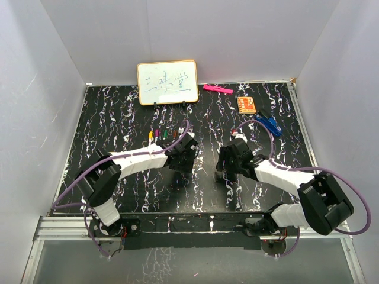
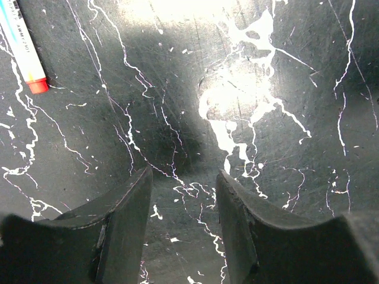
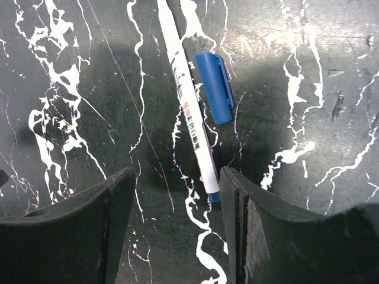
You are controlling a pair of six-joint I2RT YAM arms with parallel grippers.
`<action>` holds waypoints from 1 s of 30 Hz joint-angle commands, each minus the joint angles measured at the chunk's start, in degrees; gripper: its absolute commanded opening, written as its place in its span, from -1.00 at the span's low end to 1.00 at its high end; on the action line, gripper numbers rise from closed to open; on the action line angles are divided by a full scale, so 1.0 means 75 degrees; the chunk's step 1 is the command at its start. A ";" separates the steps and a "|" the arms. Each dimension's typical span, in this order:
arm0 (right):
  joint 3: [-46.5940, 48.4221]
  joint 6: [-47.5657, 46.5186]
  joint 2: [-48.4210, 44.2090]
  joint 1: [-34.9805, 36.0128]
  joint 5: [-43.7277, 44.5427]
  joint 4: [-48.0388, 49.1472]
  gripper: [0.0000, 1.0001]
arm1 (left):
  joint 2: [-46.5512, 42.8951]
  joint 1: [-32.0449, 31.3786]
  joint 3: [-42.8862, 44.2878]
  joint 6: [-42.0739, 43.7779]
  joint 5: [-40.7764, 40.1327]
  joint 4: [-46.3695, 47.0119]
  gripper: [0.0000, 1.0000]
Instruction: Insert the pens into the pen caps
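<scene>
In the right wrist view a white pen (image 3: 186, 100) with a blue end lies on the black marbled table, with a loose blue cap (image 3: 214, 87) beside it on its right. My right gripper (image 3: 176, 177) is open and empty just above the table. The pen's blue end lies between the fingers, close to the right finger (image 3: 237, 201). My left gripper (image 2: 183, 183) is open and empty over bare table. A white pen with a red end (image 2: 23, 47) lies far to its upper left. From above, several pens and small coloured pieces (image 1: 161, 135) lie in a row behind the left gripper (image 1: 180, 155). The right gripper (image 1: 228, 161) hides the blue pen and cap.
A small whiteboard (image 1: 167, 82) stands at the back. A pink bar (image 1: 217, 89), an orange card (image 1: 247, 105) and a blue clip (image 1: 269, 123) lie at the back right. White walls enclose the table (image 1: 118, 118) on three sides.
</scene>
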 commanded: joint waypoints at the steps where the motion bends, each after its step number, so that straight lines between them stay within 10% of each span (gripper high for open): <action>1: 0.0018 0.0094 0.0126 0.0056 -0.0304 0.0584 0.12 | -0.0261 0.0062 -0.0085 -0.0060 -0.0069 0.0058 -0.08; 18: 0.0513 0.0445 0.0669 0.0789 -0.1011 0.1049 0.08 | -0.0080 0.0212 -0.0083 -0.0002 0.0008 0.0167 -0.08; 30: 0.1426 0.0222 -0.0191 0.0794 0.0532 -0.0443 0.19 | 0.0187 0.0247 -0.0131 0.0538 0.0576 0.1535 -0.08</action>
